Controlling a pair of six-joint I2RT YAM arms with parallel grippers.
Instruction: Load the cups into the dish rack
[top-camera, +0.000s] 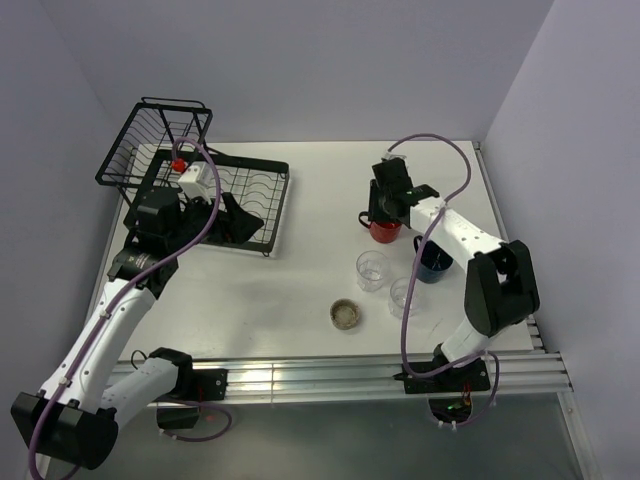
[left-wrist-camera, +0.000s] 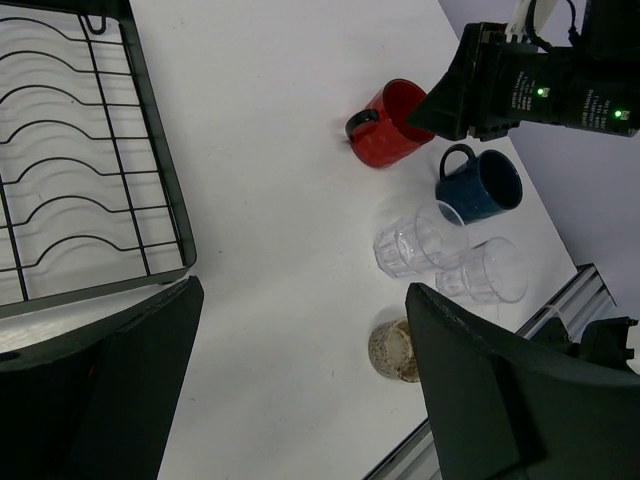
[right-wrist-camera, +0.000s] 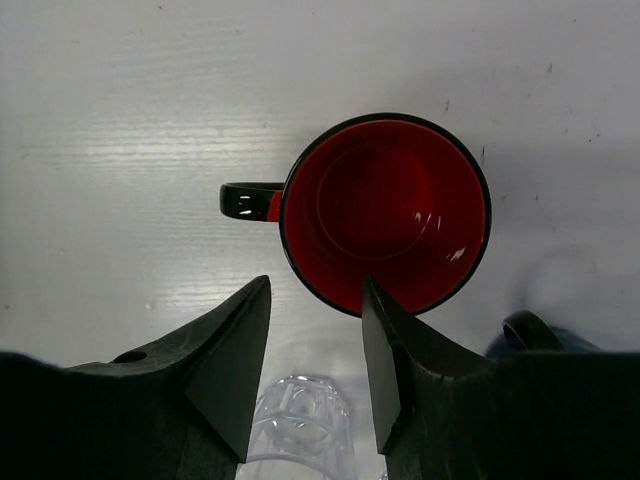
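Note:
The red mug (right-wrist-camera: 385, 210) stands upright on the white table, handle to the left in the right wrist view. My right gripper (right-wrist-camera: 315, 300) hovers open just above its near rim, one fingertip over the rim's edge and the other outside it. From above, the right gripper (top-camera: 387, 212) covers the red mug (top-camera: 385, 232). The dark blue mug (top-camera: 433, 263) and two clear tumblers (top-camera: 372, 270) (top-camera: 405, 297) stand just in front of it. My left gripper (left-wrist-camera: 300, 400) is open and empty, above the dish rack's flat tray (top-camera: 272, 200). The tilted basket tier (top-camera: 150, 140) rises at the far left.
A small beige round cup stands on the table in front of the tumblers. The table's near edge has an aluminium rail (top-camera: 330, 375). Walls close off the back and both sides. In the left wrist view the right arm (left-wrist-camera: 540, 85) hangs over the red mug (left-wrist-camera: 390, 125).

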